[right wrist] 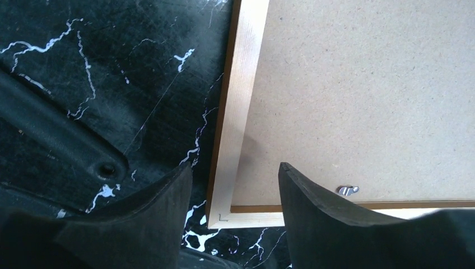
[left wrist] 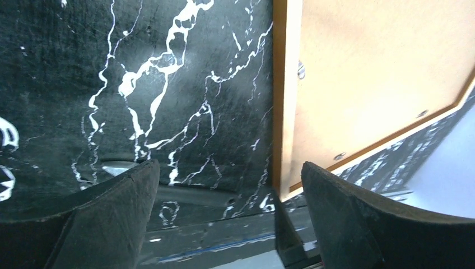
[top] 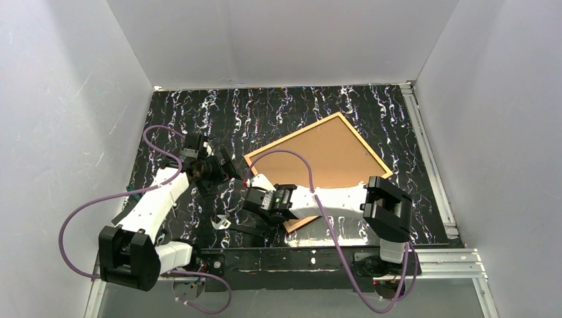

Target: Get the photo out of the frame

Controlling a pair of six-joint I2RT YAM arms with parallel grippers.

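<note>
The frame (top: 292, 136) lies face down and turned like a diamond on the black marbled table. The photo's tan board back (top: 325, 156) fills it; the printed side is hidden. My right gripper (top: 260, 199) hovers over the frame's lower-left side. In the right wrist view it (right wrist: 235, 167) is open and empty, with the pale frame rail (right wrist: 238, 112) and a corner between its fingers; board (right wrist: 364, 84) lies to the right. My left gripper (top: 225, 169) is open and empty, left of the frame. In its own view (left wrist: 229, 168) the frame edge (left wrist: 280, 101) and board (left wrist: 381, 73) show.
Small metal turn clips (right wrist: 347, 190) (left wrist: 301, 70) hold the board at the frame's inner edge. A silver wrench (top: 221, 222) with a black handle lies near the table's front edge. White walls enclose the table on three sides.
</note>
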